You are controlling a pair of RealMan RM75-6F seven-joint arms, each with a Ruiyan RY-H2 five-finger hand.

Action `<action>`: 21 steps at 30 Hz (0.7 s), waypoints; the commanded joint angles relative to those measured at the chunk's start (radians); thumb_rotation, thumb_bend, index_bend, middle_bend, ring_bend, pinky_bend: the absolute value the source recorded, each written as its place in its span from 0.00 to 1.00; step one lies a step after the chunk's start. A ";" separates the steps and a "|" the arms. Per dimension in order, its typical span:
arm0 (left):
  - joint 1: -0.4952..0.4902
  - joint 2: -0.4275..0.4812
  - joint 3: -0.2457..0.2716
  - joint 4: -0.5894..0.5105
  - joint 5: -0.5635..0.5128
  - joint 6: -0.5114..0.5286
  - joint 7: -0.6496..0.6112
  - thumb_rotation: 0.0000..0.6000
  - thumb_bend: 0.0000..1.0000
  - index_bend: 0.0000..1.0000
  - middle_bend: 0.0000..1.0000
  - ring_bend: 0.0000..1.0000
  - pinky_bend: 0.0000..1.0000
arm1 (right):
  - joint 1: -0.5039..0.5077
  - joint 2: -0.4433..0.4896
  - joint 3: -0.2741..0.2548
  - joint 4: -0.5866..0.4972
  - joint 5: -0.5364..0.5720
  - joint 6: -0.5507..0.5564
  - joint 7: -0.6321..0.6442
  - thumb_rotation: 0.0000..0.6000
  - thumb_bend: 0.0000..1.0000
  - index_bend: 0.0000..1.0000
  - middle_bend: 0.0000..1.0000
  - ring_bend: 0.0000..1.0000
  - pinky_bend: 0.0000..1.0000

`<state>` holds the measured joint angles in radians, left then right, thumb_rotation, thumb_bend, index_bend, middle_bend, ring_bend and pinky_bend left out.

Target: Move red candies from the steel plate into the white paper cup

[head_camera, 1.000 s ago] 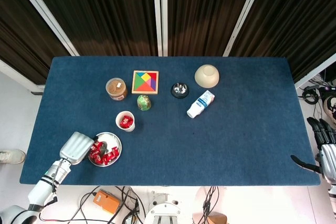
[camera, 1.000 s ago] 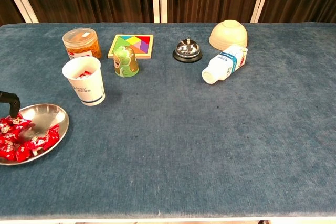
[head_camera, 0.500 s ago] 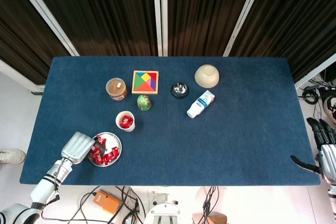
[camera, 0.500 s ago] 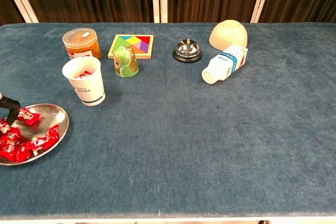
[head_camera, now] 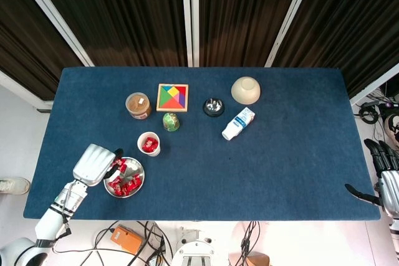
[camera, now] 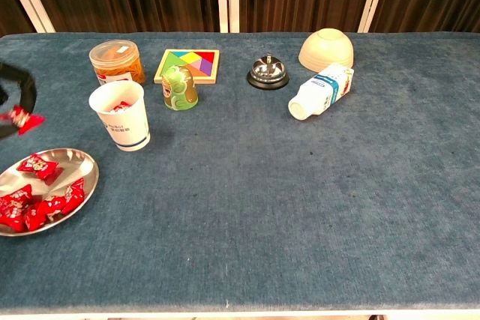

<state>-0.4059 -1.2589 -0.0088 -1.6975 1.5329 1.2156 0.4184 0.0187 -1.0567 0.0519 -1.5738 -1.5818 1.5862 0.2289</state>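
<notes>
We see the left hand [head_camera: 95, 165] raised just above the far-left edge of the steel plate [head_camera: 138, 177], its fingertips [camera: 22, 89] pinched on a single red candy [camera: 20, 119] — in the chest view the wrapper hangs clear of the plate, at the left border of the frame. The rest of the red candies [camera: 37, 200] lie mostly along the front of the plate, which sits near the front-left corner of the blue table [head_camera: 280, 166]. Just beyond the plate stands the white paper cup [camera: 121, 115], upright, with a few red candies already inside. Behind the cup we find a clear jar [camera: 116, 61] of orange snacks, a small green figurine [camera: 179, 88] and a coloured tangram puzzle [camera: 188, 64]. Further right are a desk bell [camera: 268, 72], an upturned cream bowl [camera: 325, 49] and a small white bottle [camera: 321, 91] on its side. The right hand [head_camera: 385, 175] rests off the table's right edge — fingers spread, holding nothing.
</notes>
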 commanded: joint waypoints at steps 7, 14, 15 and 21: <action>-0.130 -0.032 -0.111 -0.059 -0.091 -0.121 0.070 1.00 0.32 0.53 0.85 0.79 0.83 | 0.001 -0.003 -0.001 0.002 0.002 -0.004 0.002 1.00 0.20 0.02 0.16 0.11 0.18; -0.185 -0.094 -0.138 -0.015 -0.208 -0.193 0.112 1.00 0.31 0.53 0.85 0.78 0.83 | -0.001 -0.002 0.001 0.010 0.009 -0.003 0.009 1.00 0.20 0.02 0.16 0.11 0.18; -0.190 -0.101 -0.141 -0.007 -0.224 -0.198 0.114 1.00 0.31 0.53 0.85 0.78 0.83 | -0.001 -0.002 0.001 0.011 0.010 -0.004 0.010 1.00 0.20 0.02 0.16 0.11 0.18; -0.206 -0.117 -0.141 0.017 -0.277 -0.204 0.131 1.00 0.29 0.53 0.85 0.78 0.83 | 0.001 -0.005 0.002 0.016 0.015 -0.010 0.014 1.00 0.20 0.02 0.16 0.11 0.18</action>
<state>-0.6089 -1.3729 -0.1501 -1.6839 1.2593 1.0123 0.5459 0.0195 -1.0611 0.0539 -1.5584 -1.5674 1.5766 0.2427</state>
